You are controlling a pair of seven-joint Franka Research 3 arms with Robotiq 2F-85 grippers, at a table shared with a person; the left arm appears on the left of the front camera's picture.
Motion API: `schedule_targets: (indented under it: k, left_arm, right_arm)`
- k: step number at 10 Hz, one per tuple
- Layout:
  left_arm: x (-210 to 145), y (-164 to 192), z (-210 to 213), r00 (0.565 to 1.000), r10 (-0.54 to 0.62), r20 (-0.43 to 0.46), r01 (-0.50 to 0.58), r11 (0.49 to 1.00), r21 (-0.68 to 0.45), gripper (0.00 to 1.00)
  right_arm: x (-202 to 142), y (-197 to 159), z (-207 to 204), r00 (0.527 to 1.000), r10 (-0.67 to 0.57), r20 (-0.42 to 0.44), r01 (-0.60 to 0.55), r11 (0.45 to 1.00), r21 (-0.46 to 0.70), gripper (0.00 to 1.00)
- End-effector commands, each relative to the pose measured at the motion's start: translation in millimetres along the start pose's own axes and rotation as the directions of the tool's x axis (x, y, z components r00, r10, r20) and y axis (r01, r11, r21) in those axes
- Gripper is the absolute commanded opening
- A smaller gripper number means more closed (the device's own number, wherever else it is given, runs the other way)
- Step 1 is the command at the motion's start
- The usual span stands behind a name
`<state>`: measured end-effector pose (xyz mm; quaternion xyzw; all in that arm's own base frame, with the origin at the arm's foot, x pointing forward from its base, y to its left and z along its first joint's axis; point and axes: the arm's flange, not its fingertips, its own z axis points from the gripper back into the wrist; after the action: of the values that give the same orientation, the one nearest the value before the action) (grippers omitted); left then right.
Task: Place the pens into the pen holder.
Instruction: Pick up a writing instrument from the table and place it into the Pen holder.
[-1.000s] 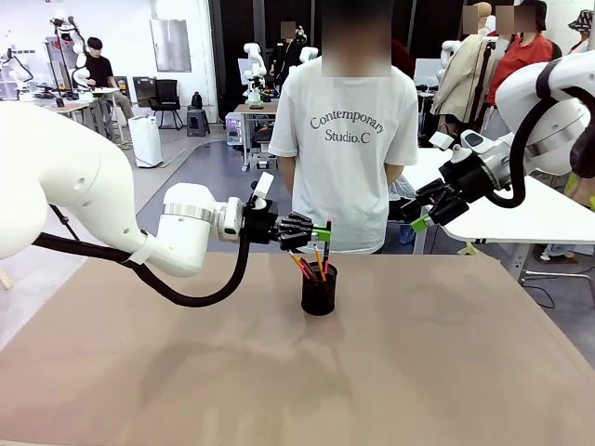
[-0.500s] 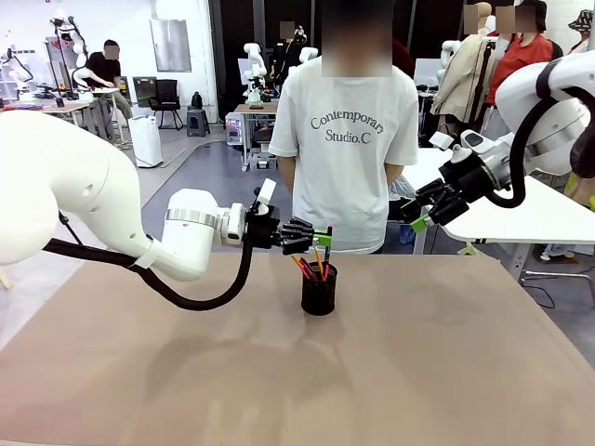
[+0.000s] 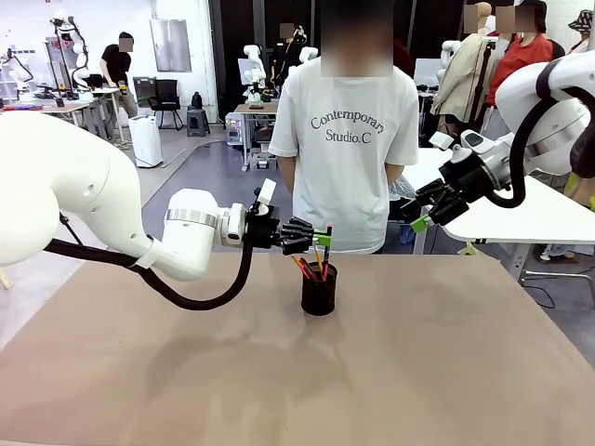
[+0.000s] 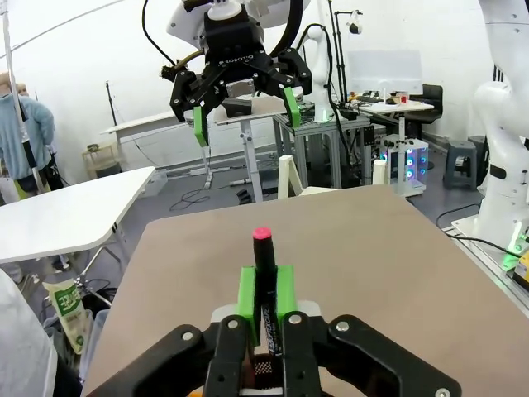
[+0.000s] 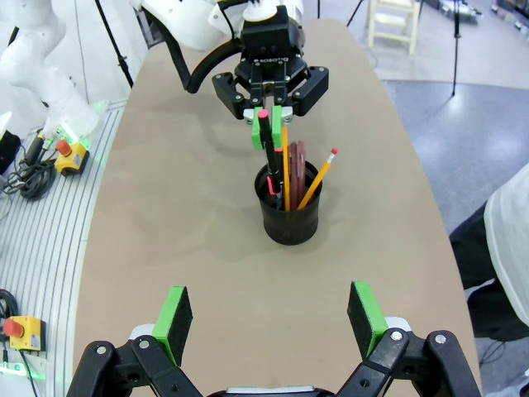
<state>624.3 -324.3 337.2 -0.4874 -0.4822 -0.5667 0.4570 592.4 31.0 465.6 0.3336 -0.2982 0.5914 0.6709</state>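
The black mesh pen holder [image 3: 319,290] [image 5: 290,215] stands near the table's far middle. Several pens lean in it, among them a yellow pencil [image 5: 318,178] and a reddish-brown pen [image 5: 295,169]. My left gripper [image 3: 321,235] [image 4: 264,294] [image 5: 270,122] hovers just above the holder's rim, shut on a black marker [image 4: 263,256] [image 5: 266,145] with a pink-red tip. The marker stands upright with its lower end inside the cup. My right gripper [image 3: 416,216] [image 5: 269,318] [image 4: 244,116] hangs open and holds nothing, high above the table to the right of the holder.
A person in a white T-shirt [image 3: 349,130] stands at the far edge, right behind the holder. The brown table [image 3: 297,372] spreads out bare around the cup. A white table [image 3: 539,214] stands beyond the far right corner.
My left gripper has sunk a little with the marker and shifted slightly toward the holder. The right arm has stayed still.
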Motion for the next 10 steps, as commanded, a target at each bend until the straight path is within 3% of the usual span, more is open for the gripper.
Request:
schedule_targets:
  k: [1,4,5,10]
  left_arm:
    - [-1.2,1.0,0.9,1.0,-0.018,0.021,0.017,1.0,0.018,0.38]
    - [1.3,-0.2,1.5,1.0,-0.028,0.014,0.027,1.0,0.012,0.96]
    - [2.5,-0.9,2.0,0.999,-0.034,0.01,0.034,0.999,0.009,1.0]
    - [10.4,-4.6,9.5,0.999,-0.019,-0.047,0.019,1.0,0.01,1.0]
  right_arm:
    - [1.6,0.8,0.0,1.0,0.002,-0.001,-0.002,1.0,-0.003,1.0]
    - [1.6,0.8,0.0,1.0,0.002,-0.001,-0.002,1.0,-0.003,1.0]
    - [1.6,0.8,0.0,1.0,0.002,-0.001,-0.002,1.0,-0.003,1.0]
    - [1.6,0.8,0.0,1.0,0.002,-0.001,-0.002,1.0,-0.003,1.0]
